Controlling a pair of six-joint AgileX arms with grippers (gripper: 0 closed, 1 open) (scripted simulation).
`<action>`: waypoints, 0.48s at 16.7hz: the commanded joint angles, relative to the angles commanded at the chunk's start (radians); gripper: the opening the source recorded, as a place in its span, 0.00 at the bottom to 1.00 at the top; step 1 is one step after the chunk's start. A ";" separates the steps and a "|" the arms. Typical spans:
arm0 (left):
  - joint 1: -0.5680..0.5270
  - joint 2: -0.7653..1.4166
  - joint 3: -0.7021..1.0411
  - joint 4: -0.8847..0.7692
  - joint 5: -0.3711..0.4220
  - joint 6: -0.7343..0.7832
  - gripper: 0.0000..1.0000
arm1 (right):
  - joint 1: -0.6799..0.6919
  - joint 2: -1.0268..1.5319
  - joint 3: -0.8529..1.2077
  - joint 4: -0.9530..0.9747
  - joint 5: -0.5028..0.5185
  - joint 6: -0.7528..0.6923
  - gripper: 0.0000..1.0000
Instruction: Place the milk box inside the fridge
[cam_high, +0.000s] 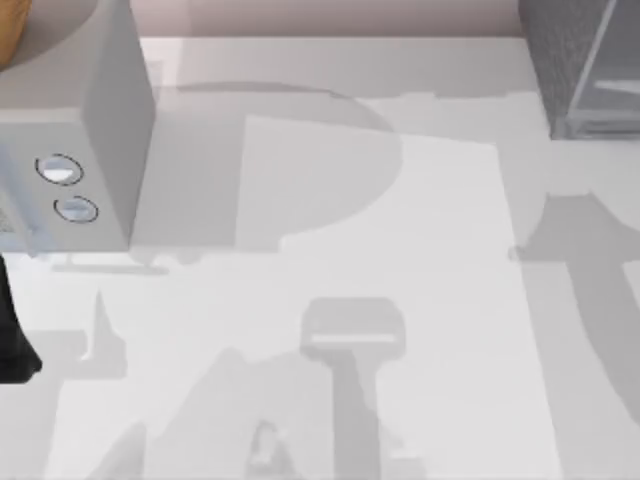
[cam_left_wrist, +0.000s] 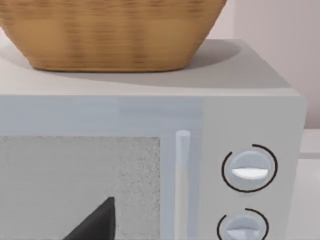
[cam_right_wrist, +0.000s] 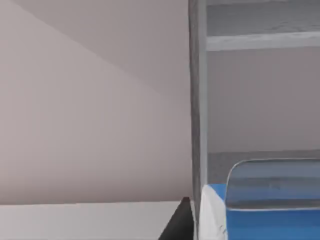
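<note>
Facing into fridge from right wrist view; in top view, fridge at far right corner of table; milk box low in right wrist view, blue top just beside pale upright frame and below a shelf; looks to be at or just inside fridge mouth, a judgement only; cannot tell whether standing on fridge floor or carried.

Right gripper seen as dark wedge just beside frame, near milk box; cannot tell whether clenched on it or released.

Left gripper parked facing microwave at table's left edge, basket on top of it; state likewise cannot tell.

Handling, judged: small carton, probably light; stiff enough to pinch, but walls likely to dent under a hard squeeze; smooth faces likely slippery; tall for its base, so apt to tip if nudged against frame or shelf.

Best hold: across two opposite flat sides, around mid-height, upright; avoid the top.

Risk: clipping frame on the way in; set down flat before letting go.
</note>
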 joint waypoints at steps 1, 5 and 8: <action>0.000 0.000 0.000 0.000 0.000 0.000 1.00 | -0.038 -0.094 -0.065 -0.022 -0.037 -0.010 0.00; 0.000 0.000 0.000 0.000 0.000 0.000 1.00 | -0.177 -0.436 -0.301 -0.108 -0.167 -0.042 0.00; 0.000 0.000 0.000 0.000 0.000 0.000 1.00 | -0.257 -0.631 -0.437 -0.162 -0.240 -0.059 0.00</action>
